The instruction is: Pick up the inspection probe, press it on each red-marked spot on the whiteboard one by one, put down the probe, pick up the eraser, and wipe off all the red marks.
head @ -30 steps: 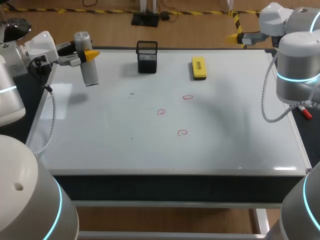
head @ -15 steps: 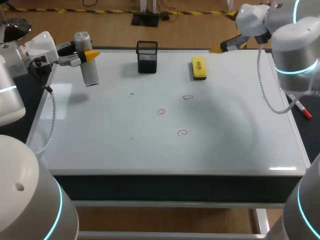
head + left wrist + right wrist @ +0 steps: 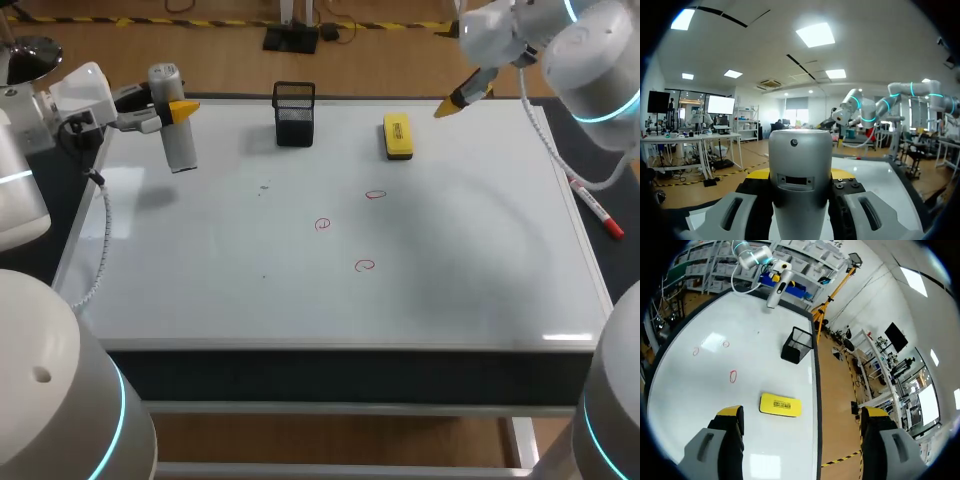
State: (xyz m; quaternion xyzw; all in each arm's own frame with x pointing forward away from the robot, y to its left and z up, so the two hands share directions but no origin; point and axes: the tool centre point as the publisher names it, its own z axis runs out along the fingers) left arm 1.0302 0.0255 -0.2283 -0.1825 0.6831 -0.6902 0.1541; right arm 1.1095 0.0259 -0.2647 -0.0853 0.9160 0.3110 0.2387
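Whiteboard (image 3: 480, 250): one. Red marks: three, namely the far red mark (image 3: 376, 195), the middle red mark (image 3: 322, 224) and the near red mark (image 3: 365, 265). Yellow eraser (image 3: 397, 136): one. Inspection probe (image 3: 178, 140): one. Black mesh cup (image 3: 294, 113): one. Red pen (image 3: 598, 214) beside the board's right edge: apparently one, partly hidden. Grippers: two, the left gripper (image 3: 180, 106) and the right gripper (image 3: 455, 102).

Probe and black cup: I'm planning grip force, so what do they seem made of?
Probe: likely metal or metallic-painted plastic, smooth satin silver with soft highlights. Black cup: apparently wire mesh, matte; a fine grid shows on its walls.
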